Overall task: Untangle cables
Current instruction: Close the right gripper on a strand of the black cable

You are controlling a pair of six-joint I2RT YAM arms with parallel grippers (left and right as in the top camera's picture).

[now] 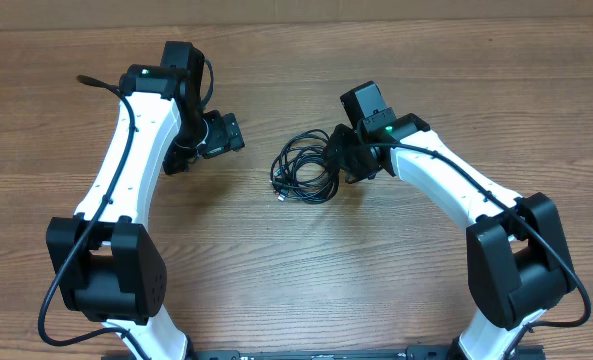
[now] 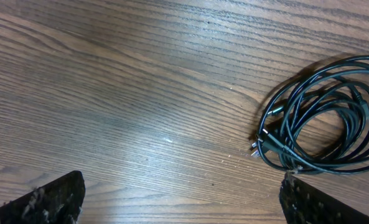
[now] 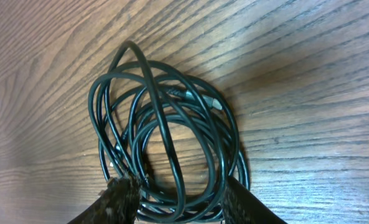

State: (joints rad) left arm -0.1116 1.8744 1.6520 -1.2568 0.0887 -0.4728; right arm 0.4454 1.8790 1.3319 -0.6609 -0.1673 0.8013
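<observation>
Right gripper (image 3: pixel 181 202), half-closed, straddles the cables (image 3: pixel 165 124); hold unconfirmed. Left gripper (image 2: pixel 181 199): wide open, empty. Pinching several strands could tighten the tangle.

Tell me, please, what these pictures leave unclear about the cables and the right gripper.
- Overhead: the right gripper has its fingertips hidden under its own wrist.
- Right wrist: whether they pinch the cables is cut off by the bottom edge.
- Left wrist: the coil's right side runs off-frame.
- Cord count: strands overlap.
</observation>
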